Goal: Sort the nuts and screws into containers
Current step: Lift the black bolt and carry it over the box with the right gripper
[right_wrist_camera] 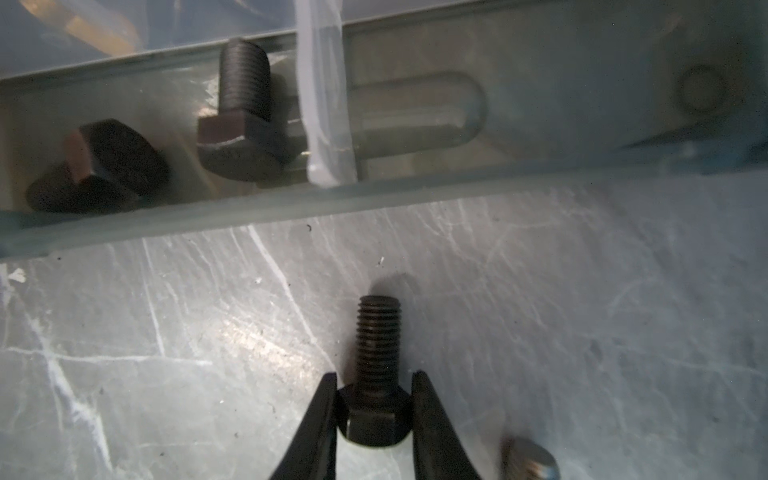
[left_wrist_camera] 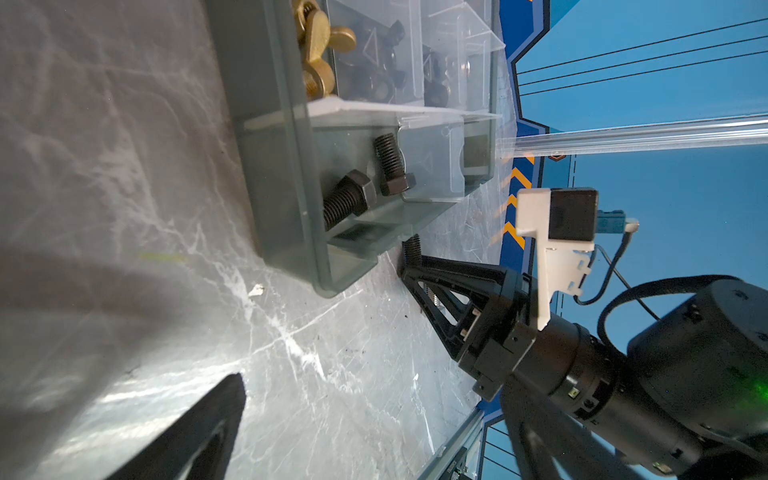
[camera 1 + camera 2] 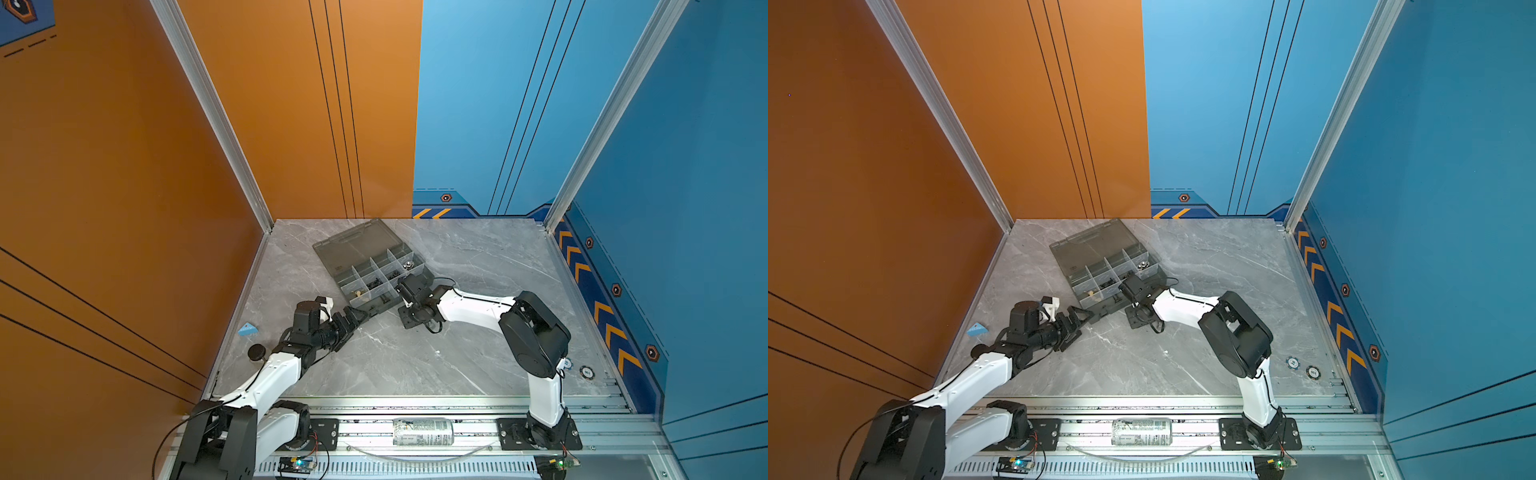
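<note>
Grey marble table (image 3: 478, 332) carries the box (image 3: 353, 245) at far centre. Just on the near side of its wall, the right gripper (image 1: 374, 390) pinches a black screw (image 1: 378, 340) by the hex head, shank pointing at the box. Likely stiff, dense steel, it is best held on the head's flats; round threads could roll. The left gripper (image 3: 359, 318), at the box's near-left corner, is spread wide.

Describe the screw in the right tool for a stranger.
Find the smoky organizer box on the marble table. Outside its near wall, the right tool pinches a black screw by its head. Other black screws sit inside the box; the loose neighbour is silver.
</note>
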Tool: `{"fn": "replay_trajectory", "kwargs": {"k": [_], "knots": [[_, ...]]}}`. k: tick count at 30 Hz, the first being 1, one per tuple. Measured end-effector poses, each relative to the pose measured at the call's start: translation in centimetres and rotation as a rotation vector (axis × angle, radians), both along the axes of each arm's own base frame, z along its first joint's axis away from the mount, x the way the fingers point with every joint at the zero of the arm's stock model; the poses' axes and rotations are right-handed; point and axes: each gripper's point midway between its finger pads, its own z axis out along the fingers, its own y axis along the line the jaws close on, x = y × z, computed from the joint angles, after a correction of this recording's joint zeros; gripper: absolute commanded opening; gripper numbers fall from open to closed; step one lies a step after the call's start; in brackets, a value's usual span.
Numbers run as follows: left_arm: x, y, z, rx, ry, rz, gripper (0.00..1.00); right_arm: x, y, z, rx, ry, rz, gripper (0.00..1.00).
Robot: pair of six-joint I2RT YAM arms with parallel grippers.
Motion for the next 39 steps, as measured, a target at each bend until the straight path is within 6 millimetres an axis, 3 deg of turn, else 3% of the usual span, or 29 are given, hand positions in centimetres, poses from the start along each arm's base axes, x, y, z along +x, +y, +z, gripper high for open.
{"fn": "replay_trajectory", "kwargs": {"k": [8,12,18,22,27,39], "knots": [[0.0,0.0,0.0,0.000,-0.001,0.000,0.98,-1.3,-0.8,0.6,0.077,0.051,0.036,0.00],[0.0,0.0,0.0,-0.001,-0.001,0.000,0.98,-1.9,-1.1,2.6,0.154,0.063,0.086,0.00],[0.0,-0.1,0.1,-0.006,-0.002,-0.005,0.98,-2.0,0.0,6.0,0.245,0.029,0.194,0.00],[0.0,-0.1,0.2,-0.008,-0.008,-0.007,0.98,-1.1,1.4,8.0,0.277,-0.006,0.241,0.00],[0.0,-0.2,0.3,-0.015,-0.003,-0.006,0.98,1.5,3.8,10.2,0.315,-0.067,0.268,0.00],[0.0,-0.3,0.3,-0.018,-0.002,-0.010,0.98,4.9,6.2,7.7,0.277,-0.062,0.234,0.01]]}}
